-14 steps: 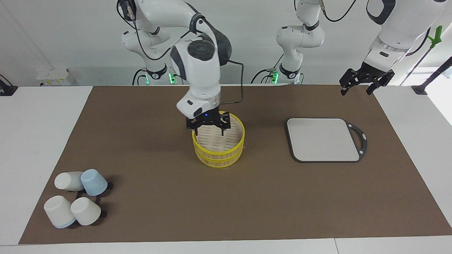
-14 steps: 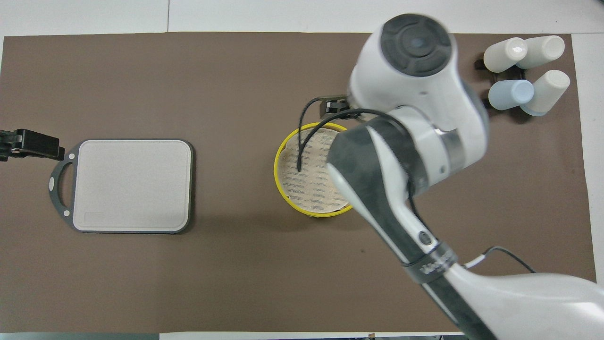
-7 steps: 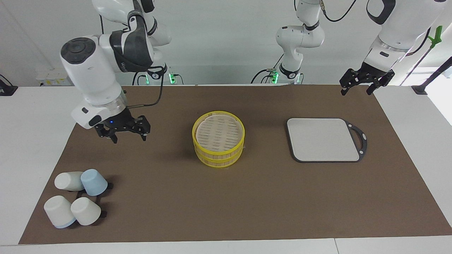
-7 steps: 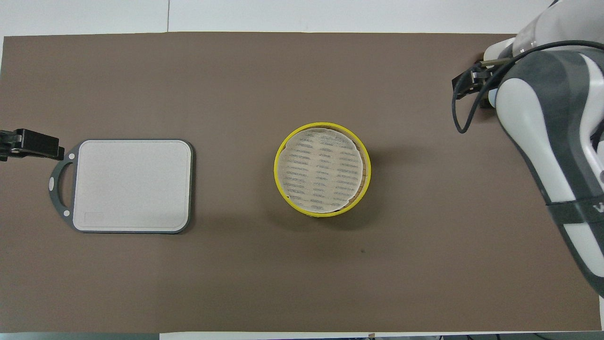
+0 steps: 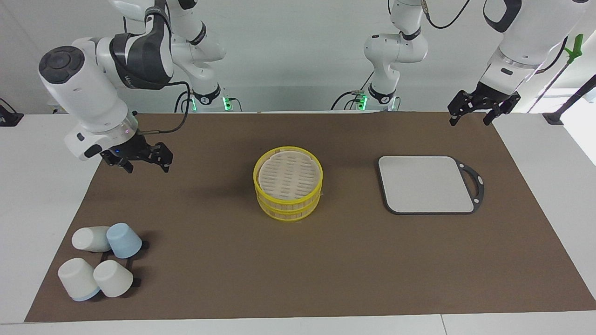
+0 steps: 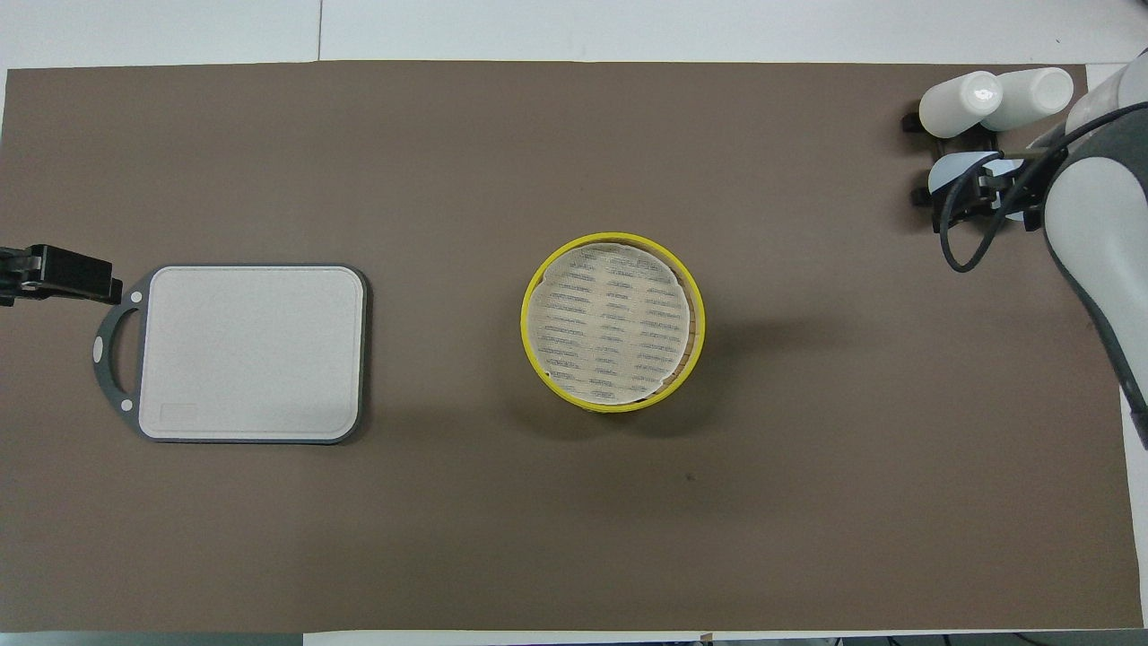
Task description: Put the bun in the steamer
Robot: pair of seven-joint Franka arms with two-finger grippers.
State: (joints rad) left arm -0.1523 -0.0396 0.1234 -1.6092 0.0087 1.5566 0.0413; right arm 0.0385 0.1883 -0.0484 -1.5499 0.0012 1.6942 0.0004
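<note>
Steamer point(image 5: 288, 184) mid-frame, bare mat all round.
Right end effector point(image 5: 144, 160) upper left, left end effector point(image 5: 471, 111) upper right; both open, empty, over mat edges.

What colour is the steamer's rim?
Yellow; the steamer rim shows best in the facing view.

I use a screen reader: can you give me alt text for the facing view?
A yellow-rimmed steamer sits open mid-mat, no bun visible. The right tool hangs open over the mat's edge at its end, above four cups; the left tool waits open near a grey board.
</note>
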